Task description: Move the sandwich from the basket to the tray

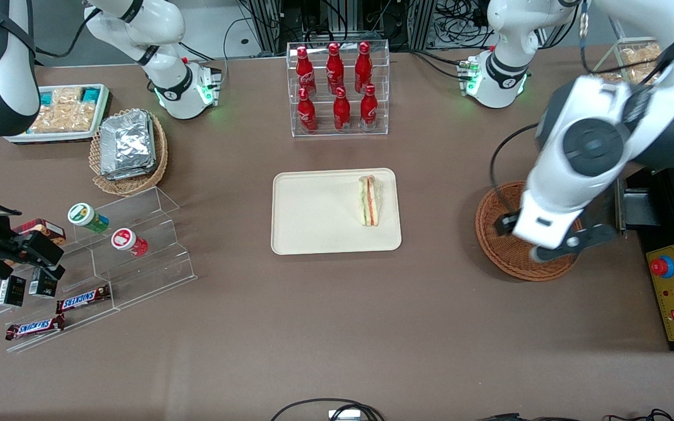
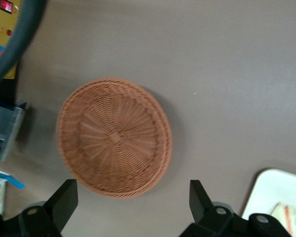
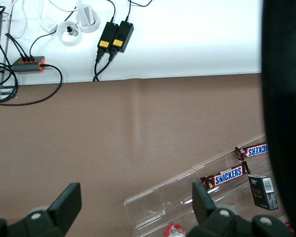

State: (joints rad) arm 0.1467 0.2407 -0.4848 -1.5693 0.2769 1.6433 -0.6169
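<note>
The sandwich (image 1: pixel 370 200), a white bread wedge with orange, red and green filling, lies on the cream-beige tray (image 1: pixel 313 222) at the table's middle, along the tray edge nearest the working arm. Its tip (image 2: pixel 286 213) and a tray corner (image 2: pixel 281 185) also show in the left wrist view. The reddish-brown wicker basket (image 1: pixel 498 245) (image 2: pixel 113 143) is empty. My left gripper (image 1: pixel 539 240) (image 2: pixel 132 183) hovers above the basket, open, with nothing between its fingers. The arm hides much of the basket in the front view.
A clear rack of red bottles (image 1: pixel 339 88) stands farther from the front camera than the tray. A black unit with a yellow control panel (image 1: pixel 673 292) sits beside the basket. A tan basket of foil packs (image 1: pixel 129 149), a snack tray (image 1: pixel 65 111) and an acrylic shelf (image 1: pixel 138 245) lie toward the parked arm's end.
</note>
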